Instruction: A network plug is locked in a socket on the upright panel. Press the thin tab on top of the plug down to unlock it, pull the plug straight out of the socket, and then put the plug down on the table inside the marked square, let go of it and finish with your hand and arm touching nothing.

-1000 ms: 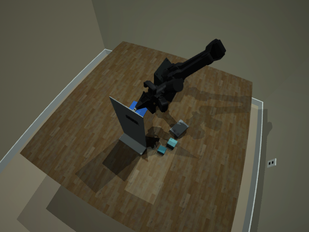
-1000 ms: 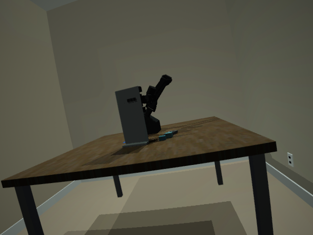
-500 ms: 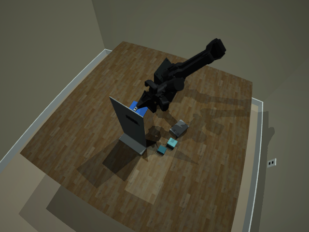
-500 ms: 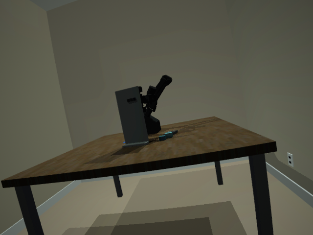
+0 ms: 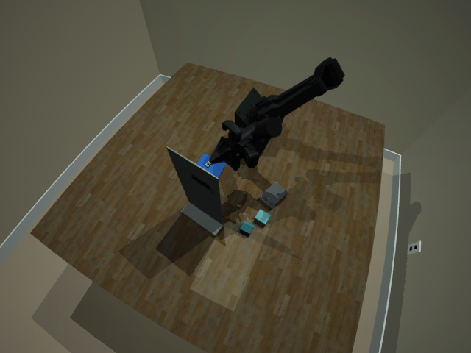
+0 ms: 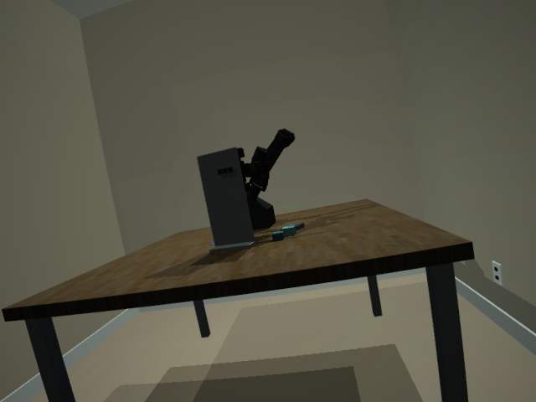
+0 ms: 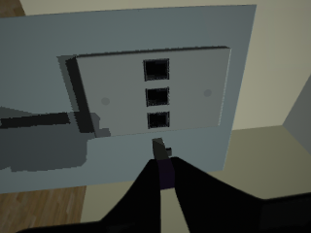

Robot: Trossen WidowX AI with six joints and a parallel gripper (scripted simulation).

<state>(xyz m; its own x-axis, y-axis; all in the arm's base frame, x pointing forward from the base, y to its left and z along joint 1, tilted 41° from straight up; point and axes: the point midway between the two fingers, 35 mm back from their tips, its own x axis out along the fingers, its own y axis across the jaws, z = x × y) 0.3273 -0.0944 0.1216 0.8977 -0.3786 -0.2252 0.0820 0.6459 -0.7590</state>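
My gripper (image 5: 210, 162) (image 7: 163, 164) is shut on the plug (image 5: 207, 164) (image 7: 166, 179). The plug's body looks purple between the fingertips, and its grey front end points toward the panel (image 5: 197, 197) (image 6: 224, 208) (image 7: 39, 83). In the wrist view the plug is out of the sockets, just below the lowest socket (image 7: 158, 119), which shows dark and empty. The thin tab cannot be made out clearly. The blue marked square (image 5: 219, 169) lies on the table behind the panel, partly hidden by the panel and gripper. The plug is held above the table.
The pale socket plate (image 7: 187, 68) stands out from the panel. A grey block (image 5: 274, 194), a light teal block (image 5: 262, 218) (image 6: 288, 230) and a darker teal block (image 5: 246, 229) (image 6: 277, 236) lie on the table beside the panel. The panel's foot (image 5: 202, 219) rests on the table.
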